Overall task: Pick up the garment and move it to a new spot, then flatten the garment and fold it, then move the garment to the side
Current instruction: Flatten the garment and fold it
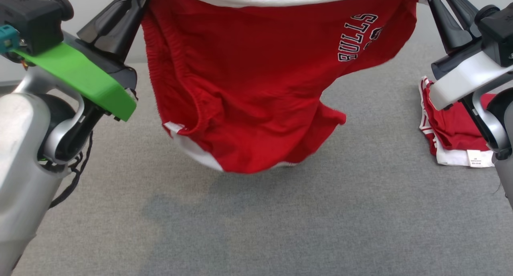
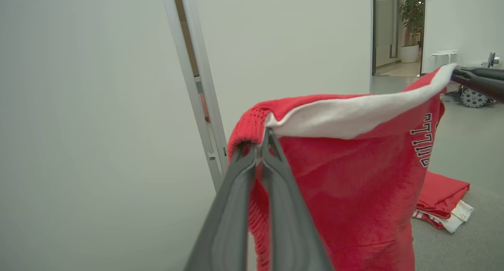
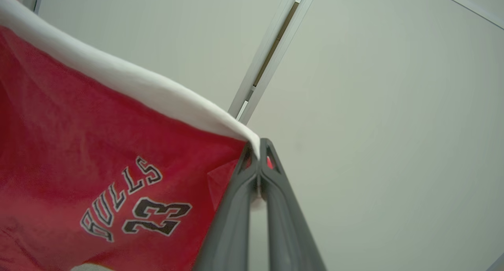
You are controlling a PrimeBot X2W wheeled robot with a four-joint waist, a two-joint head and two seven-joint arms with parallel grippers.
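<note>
The left gripper (image 2: 262, 143) has its two dark fingers pressed together on one top corner of a red cloth garment (image 2: 346, 192) with a white band along its upper edge. The right gripper (image 3: 260, 145) is clamped the same way on the opposite corner, the white band pinched between its tips. The garment hangs stretched between them in the air, over a grey fabric-covered bench (image 1: 256, 236).

The right wrist view gives the black-and-white lettering whole, "BULLS" above "23". In the head view a fold covers most of the number, and in the left wrist view the word is barely legible. The head view adds the lower hem sagging close to the bench above a faint shadow; whether it touches cannot be told.

A folded red-and-white garment (image 1: 453, 139) lies on the bench at the right, partly behind the right arm, and the print on its white label is too small to read. The left wrist view looks past it to an open doorway with a potted plant (image 2: 411, 11) and a white stool (image 2: 443, 56). In the head view the top edge cuts off both grippers' fingertips.
</note>
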